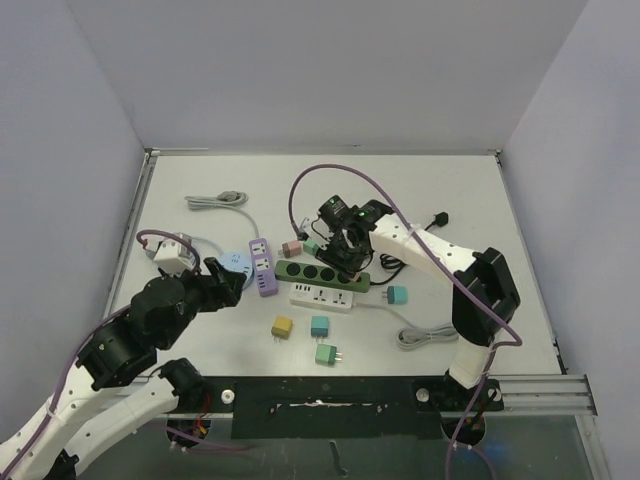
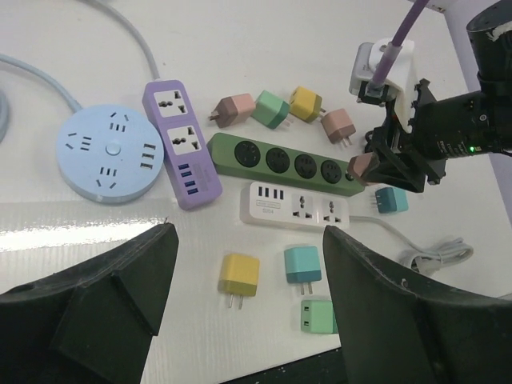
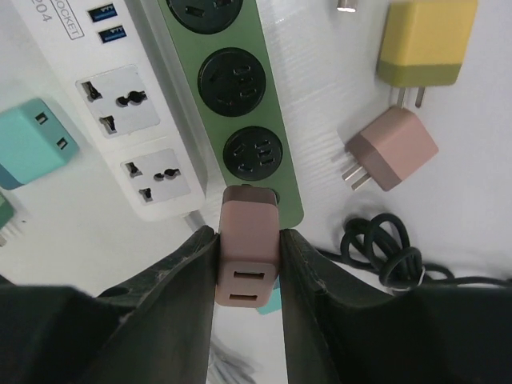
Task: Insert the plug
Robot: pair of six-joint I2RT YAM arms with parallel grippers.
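Over the middle of the table (image 1: 450, 190) we find the right arm stretched leftward from its base at the near right corner. Its elbow is raised high, its forearm runs out across the surface, and its wrist bends down so that the right gripper (image 1: 345, 258) points at the right-hand end of the green power strip (image 1: 322, 272). Its two fingers (image 3: 188, 272) are clamped on the sides of a pink plug (image 3: 249, 240), whose face with two slots is turned toward the wrist camera. The plug's far end appears at the very end of the strip, just past the last round socket. The prongs are hidden beneath the body, so we cannot tell whether they sit in any opening. A white power strip (image 3: 120, 96) lies alongside the green one.

At the left, the left arm is folded low, its links bunched by the near left edge. The left gripper (image 2: 250, 232) hangs above the surface near a round blue socket (image 2: 108, 152), aimed toward the strips, with its jaws spread wide and nothing between them.
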